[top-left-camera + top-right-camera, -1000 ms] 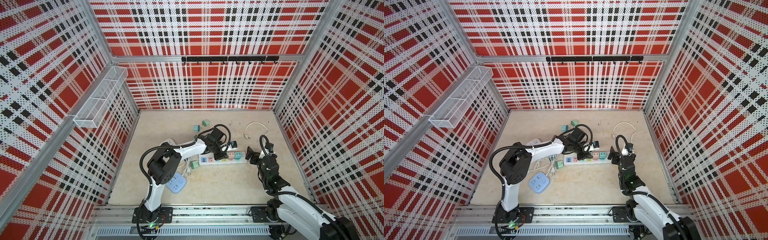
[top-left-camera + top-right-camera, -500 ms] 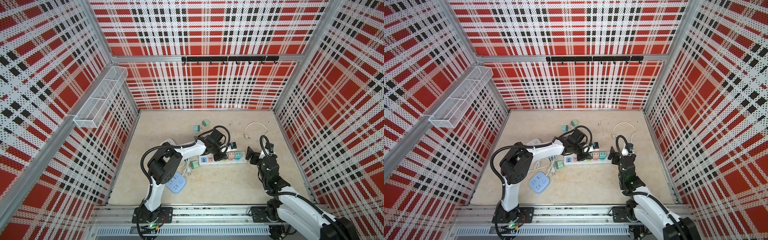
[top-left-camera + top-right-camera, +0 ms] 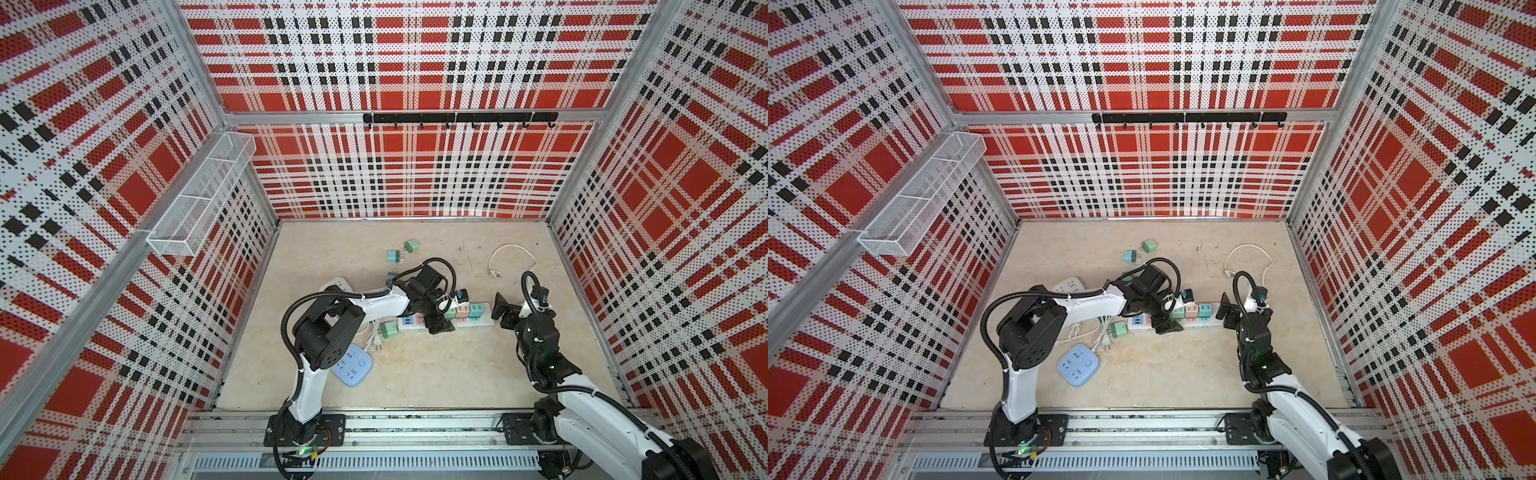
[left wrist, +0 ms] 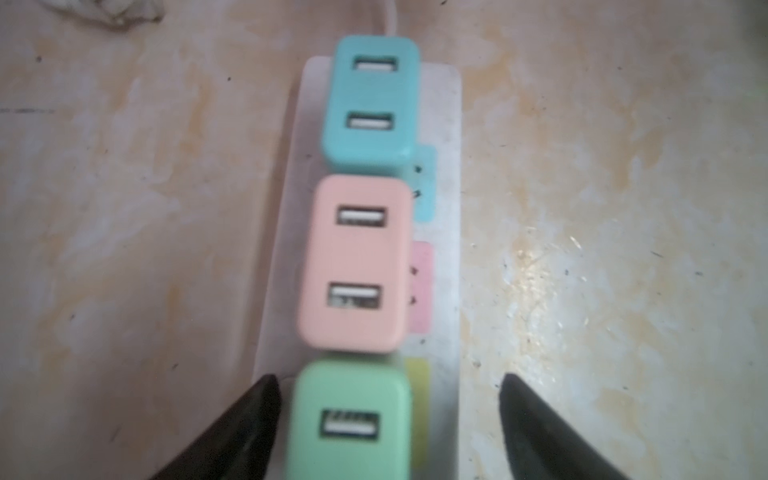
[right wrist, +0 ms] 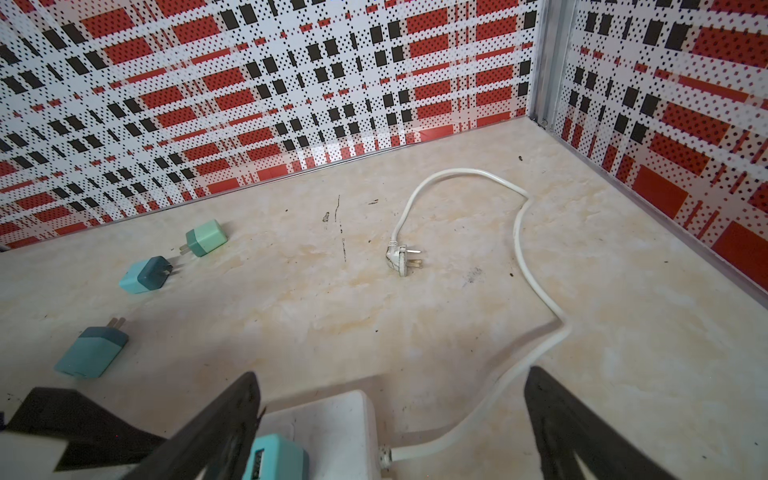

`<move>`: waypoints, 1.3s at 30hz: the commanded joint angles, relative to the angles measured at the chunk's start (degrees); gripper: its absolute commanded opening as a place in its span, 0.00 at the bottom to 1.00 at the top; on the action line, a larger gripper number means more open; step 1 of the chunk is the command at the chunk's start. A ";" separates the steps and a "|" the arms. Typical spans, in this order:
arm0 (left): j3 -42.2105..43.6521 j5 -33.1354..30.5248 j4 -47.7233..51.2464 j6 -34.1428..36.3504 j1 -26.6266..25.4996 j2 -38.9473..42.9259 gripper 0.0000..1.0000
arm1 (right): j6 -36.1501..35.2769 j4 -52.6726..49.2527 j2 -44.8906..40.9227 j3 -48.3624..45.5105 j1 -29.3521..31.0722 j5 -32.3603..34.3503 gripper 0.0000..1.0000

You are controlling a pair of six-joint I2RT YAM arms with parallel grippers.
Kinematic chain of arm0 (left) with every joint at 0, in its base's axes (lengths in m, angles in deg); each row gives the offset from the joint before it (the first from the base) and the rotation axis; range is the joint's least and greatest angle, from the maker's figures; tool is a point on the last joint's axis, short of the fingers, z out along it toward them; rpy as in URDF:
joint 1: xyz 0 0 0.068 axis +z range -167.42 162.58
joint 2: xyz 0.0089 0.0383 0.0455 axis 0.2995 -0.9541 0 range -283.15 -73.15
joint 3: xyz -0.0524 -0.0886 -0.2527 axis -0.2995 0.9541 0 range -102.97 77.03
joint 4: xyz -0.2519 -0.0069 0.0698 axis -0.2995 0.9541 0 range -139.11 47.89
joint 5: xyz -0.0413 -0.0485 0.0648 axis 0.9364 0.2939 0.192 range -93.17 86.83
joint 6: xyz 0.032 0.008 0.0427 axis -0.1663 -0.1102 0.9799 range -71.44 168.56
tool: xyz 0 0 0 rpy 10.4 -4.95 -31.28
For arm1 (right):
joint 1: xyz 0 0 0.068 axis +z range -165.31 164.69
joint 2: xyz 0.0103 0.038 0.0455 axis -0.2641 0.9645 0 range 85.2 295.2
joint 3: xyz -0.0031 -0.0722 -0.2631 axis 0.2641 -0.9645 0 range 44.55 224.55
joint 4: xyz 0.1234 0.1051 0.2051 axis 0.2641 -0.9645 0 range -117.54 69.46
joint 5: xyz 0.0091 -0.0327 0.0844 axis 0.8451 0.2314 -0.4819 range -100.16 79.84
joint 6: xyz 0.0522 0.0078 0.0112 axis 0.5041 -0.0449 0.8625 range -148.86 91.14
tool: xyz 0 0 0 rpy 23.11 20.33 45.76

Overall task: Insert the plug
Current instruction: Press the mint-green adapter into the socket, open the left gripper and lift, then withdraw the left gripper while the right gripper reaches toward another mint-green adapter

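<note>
On white power strip: green plug, smooth rounded-square plastic w/ USB slot up, beside pink plug, then teal plug. L gripper spread wide around green one. R gripper wide at strip's end. R wrist view shows glossy round cord.

Item: white wire-mesh basket, three compartments, mounted on the left wall; black hook rail fixed across the back wall. Enclosure: perforated plaid walls (red, white, black) around a beige marbled tabletop. Loose on the tabletop: pale blue socket block, face up, front left; white socket block, partly hidden, further back.
</note>
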 commanded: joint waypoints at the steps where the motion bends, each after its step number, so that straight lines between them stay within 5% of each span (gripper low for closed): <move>1: 1.05 1.41 -2.09 -2.71 0.28 7.81 0.99 | 0.77 2.05 -0.69 -0.65 -0.13 0.82 1.00; 8: 9.23 -0.16 -9.80 -10.53 -0.86 26.59 0.99 | 0.84 1.55 -2.10 -1.18 -0.13 0.46 1.00; 12: 15.15 -9.93 -12.57 -18.68 0.03 37.51 0.99 | 0.94 1.00 -3.74 -1.87 -0.11 0.14 1.00; 16: 21.88 -20.23 -14.08 -29.16 4.25 48.21 0.99 | 1.05 0.60 -5.09 -2.24 -0.13 -0.15 1.00; 20: 28.38 -18.52 -13.17 -37.21 9.96 57.54 0.99 | 1.07 0.25 -6.04 -2.60 -0.13 -0.39 1.00; 22: 32.27 -22.86 -13.09 -41.29 10.90 62.19 0.99 | 1.03 0.22 -6.46 -2.73 -0.11 -0.63 1.00; 28: 37.76 -45.86 -4.13 -60.19 10.45 68.50 0.99 | 0.66 0.00 -6.75 -2.77 -0.13 -1.88 1.00; 33: 41.58 -57.67 2.04 -68.86 9.41 70.12 0.99 | 0.63 -0.05 -6.47 -2.69 -0.12 -2.48 1.00; 39: 46.04 -58.99 5.45 -69.74 12.25 73.95 0.99 | 0.24 0.43 -4.09 -1.76 -0.09 -3.83 1.00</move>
